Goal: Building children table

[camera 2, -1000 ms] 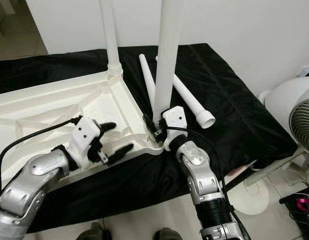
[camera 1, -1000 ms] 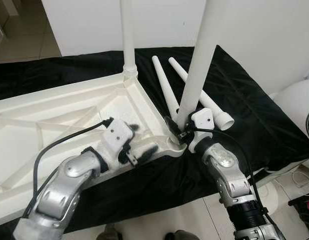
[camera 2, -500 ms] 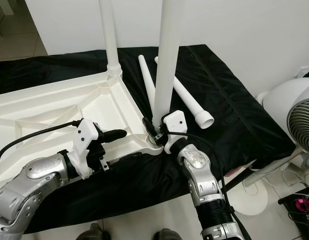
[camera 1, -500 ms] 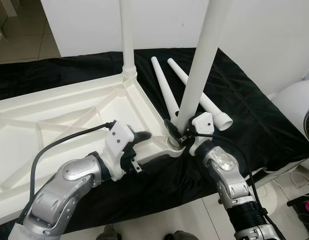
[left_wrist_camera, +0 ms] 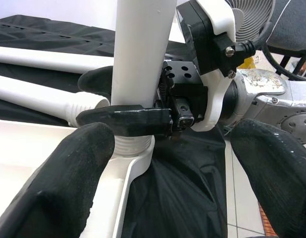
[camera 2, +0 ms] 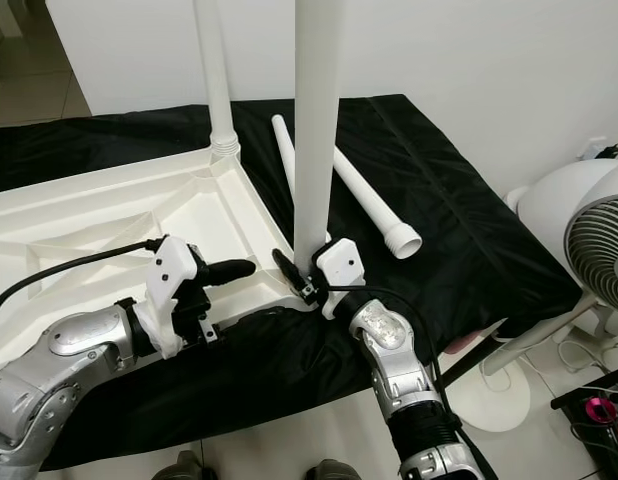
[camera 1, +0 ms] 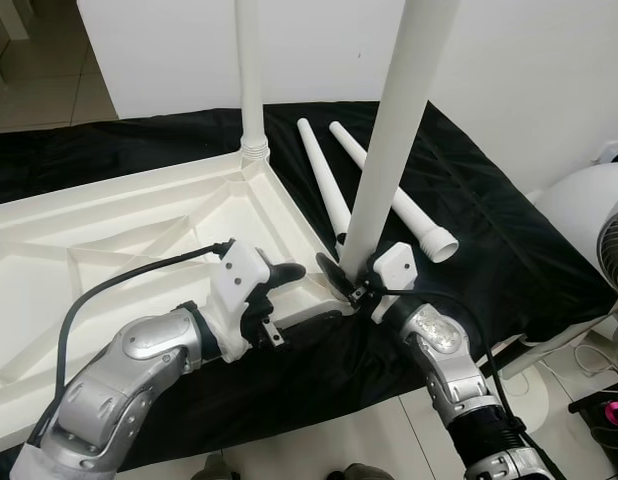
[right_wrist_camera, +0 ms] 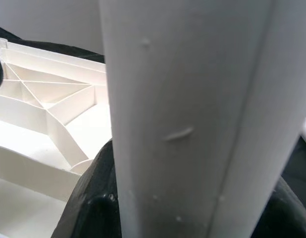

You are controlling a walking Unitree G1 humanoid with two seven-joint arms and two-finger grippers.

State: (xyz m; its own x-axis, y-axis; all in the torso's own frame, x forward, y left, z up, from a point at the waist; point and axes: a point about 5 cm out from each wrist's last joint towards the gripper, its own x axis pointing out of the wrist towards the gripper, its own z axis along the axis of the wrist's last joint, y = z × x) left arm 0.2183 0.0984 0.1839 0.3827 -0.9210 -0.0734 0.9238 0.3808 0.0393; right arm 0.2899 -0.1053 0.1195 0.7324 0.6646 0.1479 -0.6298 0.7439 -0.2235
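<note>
The leg (camera 2: 314,120) now stands straighter in the upturned table's (camera 1: 109,230) near corner, probably seating, right hand (camera 2: 297,282) clamped on its base, while the left hand (camera 1: 279,290), fingers spread and empty, has lifted clear of the rim.

no readable text, labels, brands, numbers or signs anywhere, none on the white tabletop (camera 1: 109,230), none on the table legs, none on the black cloth around it
</note>
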